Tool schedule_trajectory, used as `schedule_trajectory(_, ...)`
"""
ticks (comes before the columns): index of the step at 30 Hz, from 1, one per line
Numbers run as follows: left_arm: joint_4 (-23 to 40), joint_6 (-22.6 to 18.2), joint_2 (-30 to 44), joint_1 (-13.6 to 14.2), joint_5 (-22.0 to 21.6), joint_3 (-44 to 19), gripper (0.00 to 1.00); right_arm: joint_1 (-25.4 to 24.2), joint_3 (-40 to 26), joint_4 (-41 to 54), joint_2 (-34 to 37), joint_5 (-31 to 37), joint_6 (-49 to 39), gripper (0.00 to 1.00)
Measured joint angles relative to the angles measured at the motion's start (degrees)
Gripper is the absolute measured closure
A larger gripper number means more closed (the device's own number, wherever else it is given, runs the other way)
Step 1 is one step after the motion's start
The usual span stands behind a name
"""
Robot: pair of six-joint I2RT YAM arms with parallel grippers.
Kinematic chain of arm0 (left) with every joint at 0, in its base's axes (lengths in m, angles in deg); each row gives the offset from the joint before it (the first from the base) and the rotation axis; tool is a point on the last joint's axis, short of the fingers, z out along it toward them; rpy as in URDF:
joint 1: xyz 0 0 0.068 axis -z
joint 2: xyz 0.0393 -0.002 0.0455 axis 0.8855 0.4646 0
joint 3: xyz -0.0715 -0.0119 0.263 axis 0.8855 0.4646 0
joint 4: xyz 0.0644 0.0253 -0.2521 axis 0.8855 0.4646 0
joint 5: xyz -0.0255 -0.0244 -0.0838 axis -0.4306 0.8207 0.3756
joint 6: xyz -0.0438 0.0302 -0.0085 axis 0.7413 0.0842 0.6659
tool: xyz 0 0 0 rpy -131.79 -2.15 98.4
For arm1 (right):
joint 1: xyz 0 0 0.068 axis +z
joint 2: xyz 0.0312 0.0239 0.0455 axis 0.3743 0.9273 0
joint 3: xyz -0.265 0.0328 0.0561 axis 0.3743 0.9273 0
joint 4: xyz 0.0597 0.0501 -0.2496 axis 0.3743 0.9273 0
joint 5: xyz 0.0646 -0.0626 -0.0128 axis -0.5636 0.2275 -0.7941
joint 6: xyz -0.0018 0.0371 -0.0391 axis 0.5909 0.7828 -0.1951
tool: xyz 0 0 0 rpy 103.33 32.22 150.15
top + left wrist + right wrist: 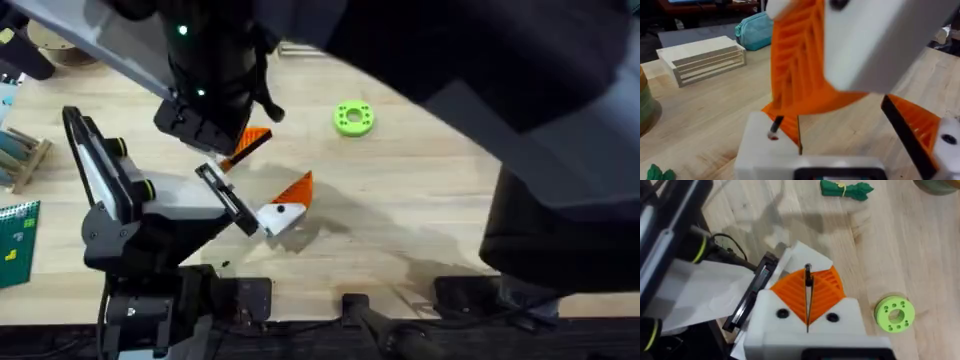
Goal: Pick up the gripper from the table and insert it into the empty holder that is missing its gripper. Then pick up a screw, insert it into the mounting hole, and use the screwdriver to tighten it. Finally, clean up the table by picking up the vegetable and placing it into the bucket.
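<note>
The orange wedge (pixel 297 188) is the tip of one of the left gripper's fingers, above the middle of the table, its thin end pointing far and right. It is joined to the white part of the finger, which is just on its near side. The little dark green vegetable (pixel 845 189) is lying flat on the wood, well apart from both.

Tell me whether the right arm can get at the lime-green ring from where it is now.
Probably yes. The lime-green ring lies alone on bare table, nothing on or against it. In the right wrist view it sits just beside the right gripper, with open wood between them.
</note>
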Motion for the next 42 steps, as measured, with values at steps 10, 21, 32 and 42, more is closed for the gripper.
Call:
schedule_trajectory(10, 0.0, 0.0, 0.0, 0.0, 0.0, 0.0, 0.006, 0.0, 0.0, 0.0, 1.0, 0.0, 0.0, 0.995)
schedule_trajectory(21, 0.0, 0.0, 0.0, 0.0, 0.0, 0.0, 0.006, 0.0, 0.0, 0.0, 1.0, 0.0, 0.0, 0.995)
schedule_trajectory(32, 0.0, 0.0, 0.0, 0.0, 0.0, 0.0, 0.005, 0.0, 0.0, 0.3, 1.1, 0.0, 0.0, 0.995)
schedule_trajectory(42, 0.0, 0.0, 0.0, 0.0, 0.0, 0.0, 0.005, 0.0, 0.0, 0.5, 1.6, 0.0, 0.0, 0.995)
